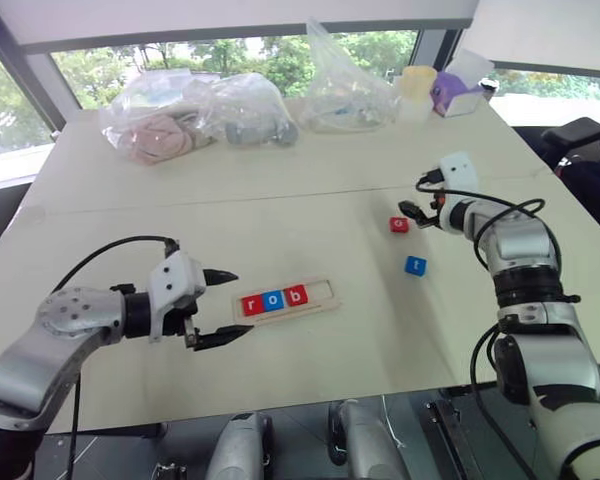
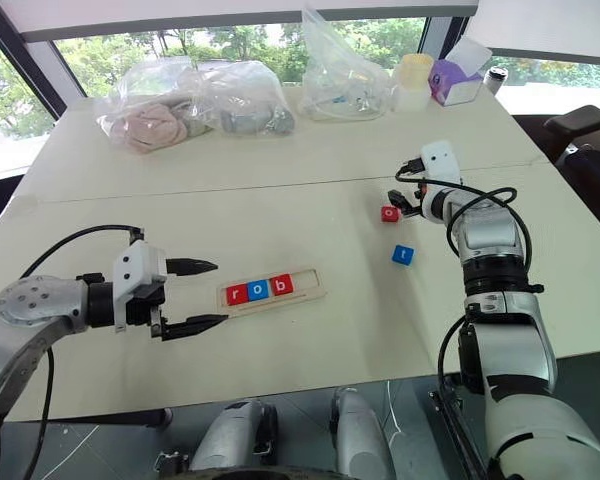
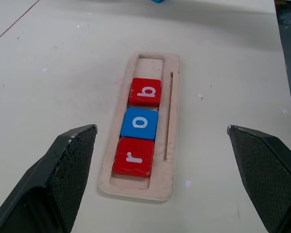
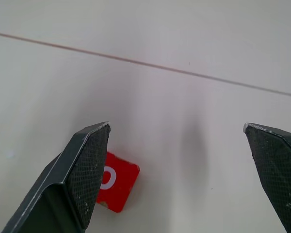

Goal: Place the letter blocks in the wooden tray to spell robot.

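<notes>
Claws (image 1: pixel 230 306) gape; three blocks (image 1: pixel 274 299) trayed (two (image 1: pixel 407 245) loose).

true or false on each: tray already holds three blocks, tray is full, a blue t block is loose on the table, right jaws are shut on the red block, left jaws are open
1. The wooden tray holds three letter blocks. True: red r, blue o, red b.
2. The tray is full. False: bare slot remains past the b.
3. A blue t block lies loose on the table. True.
4. The right gripper is shut on the red o block. False: its jaws stand open and hold nothing, with the block on the table by one finger.
5. The left gripper has open jaws. True.
</notes>
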